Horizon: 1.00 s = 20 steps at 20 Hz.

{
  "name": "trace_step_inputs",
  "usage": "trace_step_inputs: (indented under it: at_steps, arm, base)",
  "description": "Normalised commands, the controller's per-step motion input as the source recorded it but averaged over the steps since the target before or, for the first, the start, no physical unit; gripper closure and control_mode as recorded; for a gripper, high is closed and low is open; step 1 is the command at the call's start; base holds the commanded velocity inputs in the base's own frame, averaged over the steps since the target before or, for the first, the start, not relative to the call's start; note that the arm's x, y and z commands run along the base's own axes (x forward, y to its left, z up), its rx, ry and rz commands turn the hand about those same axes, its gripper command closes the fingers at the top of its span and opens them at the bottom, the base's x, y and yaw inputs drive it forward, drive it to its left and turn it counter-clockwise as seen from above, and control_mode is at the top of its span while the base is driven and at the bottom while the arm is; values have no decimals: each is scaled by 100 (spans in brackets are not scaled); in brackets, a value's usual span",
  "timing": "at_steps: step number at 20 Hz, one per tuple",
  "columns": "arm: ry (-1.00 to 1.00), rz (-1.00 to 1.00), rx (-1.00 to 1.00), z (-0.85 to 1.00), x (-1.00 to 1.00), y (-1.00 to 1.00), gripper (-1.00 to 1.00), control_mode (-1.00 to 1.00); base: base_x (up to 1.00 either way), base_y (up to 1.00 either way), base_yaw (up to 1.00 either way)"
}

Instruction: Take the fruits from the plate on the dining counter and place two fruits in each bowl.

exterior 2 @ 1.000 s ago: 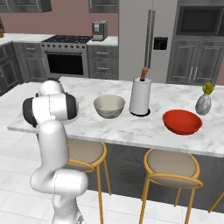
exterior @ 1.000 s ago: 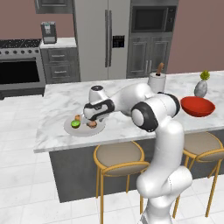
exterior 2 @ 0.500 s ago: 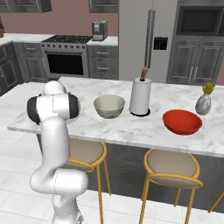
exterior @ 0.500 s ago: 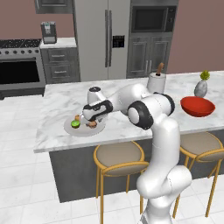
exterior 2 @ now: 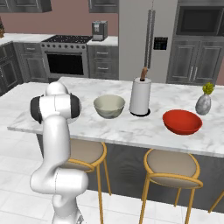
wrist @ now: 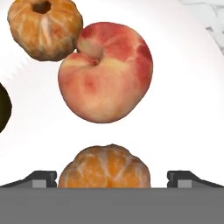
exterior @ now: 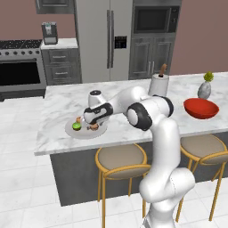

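The tool [exterior: 91, 125] was low over the plate [exterior: 71, 132] near the left end of the worktop [exterior: 58, 100], its two tips standing wide apart. Seen from the hand, one orange fruit [wrist: 104, 168] sat between the tips, not gripped. Beyond it lay the reddish fruit [wrist: 106, 72], touching the second orange fruit [wrist: 44, 27]. The green fruit [exterior: 76, 126] lay on the plate too. The beige bowl [exterior 2: 109, 106] and the red bowl [exterior 2: 182, 121] stood farther along, with a paper towel roll [exterior 2: 140, 96] between them.
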Motion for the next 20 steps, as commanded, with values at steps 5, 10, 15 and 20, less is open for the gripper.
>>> trace_step_inputs:
  at_steps: [5, 10, 15, 20]
  arm:
    - [1, -1, 0, -12, 0, 2, -100, -100]
    - [10, -3, 0, -14, 2, -1, 100, -100]
    - [17, 0, 1, 22, 1, -23, 100, -100]
    - [1, 0, 5, 70, -9, -42, 100, -100]
  base:
    - [0, 0, 0]
    - [0, 0, 0]
    - [0, 0, 0]
    - [0, 0, 0]
